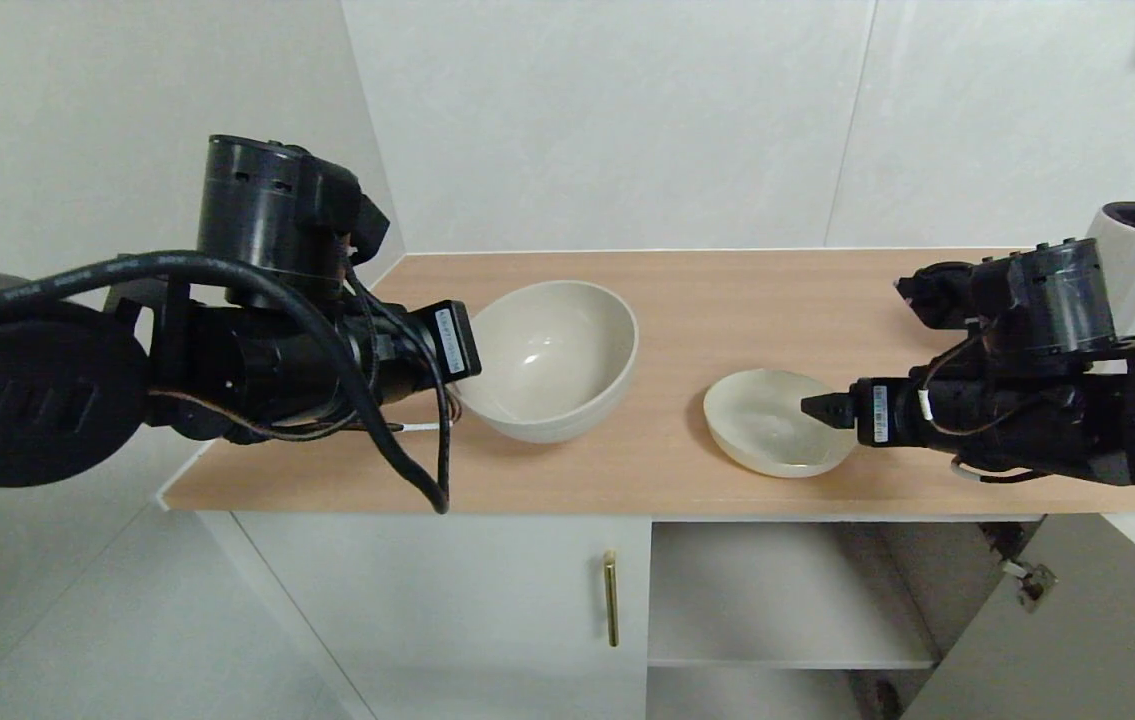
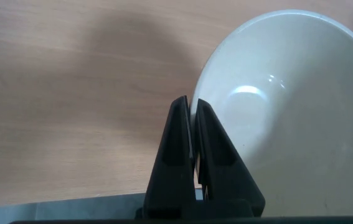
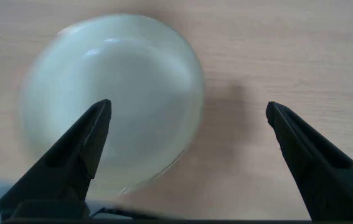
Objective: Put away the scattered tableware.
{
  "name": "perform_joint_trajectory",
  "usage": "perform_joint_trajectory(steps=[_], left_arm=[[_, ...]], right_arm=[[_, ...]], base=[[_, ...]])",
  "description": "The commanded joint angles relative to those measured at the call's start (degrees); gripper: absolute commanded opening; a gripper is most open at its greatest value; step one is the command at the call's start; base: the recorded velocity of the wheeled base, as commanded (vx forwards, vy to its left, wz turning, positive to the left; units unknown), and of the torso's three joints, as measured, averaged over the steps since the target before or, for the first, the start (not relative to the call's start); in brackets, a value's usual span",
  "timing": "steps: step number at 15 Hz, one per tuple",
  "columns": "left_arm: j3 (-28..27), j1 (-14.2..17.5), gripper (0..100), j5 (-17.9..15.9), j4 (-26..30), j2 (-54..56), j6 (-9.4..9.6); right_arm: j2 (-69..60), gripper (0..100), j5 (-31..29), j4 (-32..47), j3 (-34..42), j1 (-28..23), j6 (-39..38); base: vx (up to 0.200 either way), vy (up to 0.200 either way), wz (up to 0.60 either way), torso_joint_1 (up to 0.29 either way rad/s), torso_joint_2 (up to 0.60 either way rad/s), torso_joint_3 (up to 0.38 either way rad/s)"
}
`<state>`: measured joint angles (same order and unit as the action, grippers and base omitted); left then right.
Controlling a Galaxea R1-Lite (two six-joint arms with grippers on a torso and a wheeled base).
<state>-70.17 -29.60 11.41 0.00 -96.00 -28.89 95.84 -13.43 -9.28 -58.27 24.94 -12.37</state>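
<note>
The left pincer [image 2: 192, 102] pinches the rim of the big white bowl [image 1: 552, 360], which is tipped on the tabletop [image 1: 727, 300], likely for lifting. The right pincer [image 3: 188, 109] is spread wide just above the small pale dish [image 1: 777, 420], ready to grab.

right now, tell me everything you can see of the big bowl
The big bowl is deep, round, off-white and glossy, ceramic by its look, and empty. It sits tilted on the wooden counter, near its left end. The left gripper is shut on its rim, one finger inside and one outside, and the mouth tips toward that gripper. Nothing else touches it.
</note>
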Motion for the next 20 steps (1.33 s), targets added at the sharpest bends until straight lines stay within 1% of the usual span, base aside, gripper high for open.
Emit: perform_joint_trajectory(steps=[1, 9, 10, 18, 20], left_arm=[[0.1, 0.0, 0, 0.0, 0.0, 0.6, -0.02], [0.1, 0.0, 0, 0.0, 0.0, 0.5, -0.02], [0.1, 0.0, 0, 0.0, 0.0, 0.5, -0.02], [0.1, 0.0, 0, -0.1, 0.0, 0.7, -0.02], [0.1, 0.0, 0, -0.1, 0.0, 0.8, -0.29]], right_arm=[[3.4, 100, -0.5, -0.1, -0.4, -0.2, 0.0], [4.1, 100, -0.5, -0.3, -1.0, -0.5, -1.7], [4.1, 0, -0.5, -0.3, -1.1, -0.5, -1.7], [3.5, 0, -0.3, -0.4, -1.1, -0.3, -2.6], [2.4, 0, -0.1, -0.3, -1.0, -0.2, -2.7]], base=[[0.000, 0.000, 0.00, 0.000, 0.00, 0.000], [0.000, 0.000, 0.00, 0.000, 0.00, 0.000], [0.000, 0.000, 0.00, 0.000, 0.00, 0.000], [0.000, 0.000, 0.00, 0.000, 0.00, 0.000], [0.000, 0.000, 0.00, 0.000, 0.00, 0.000]])
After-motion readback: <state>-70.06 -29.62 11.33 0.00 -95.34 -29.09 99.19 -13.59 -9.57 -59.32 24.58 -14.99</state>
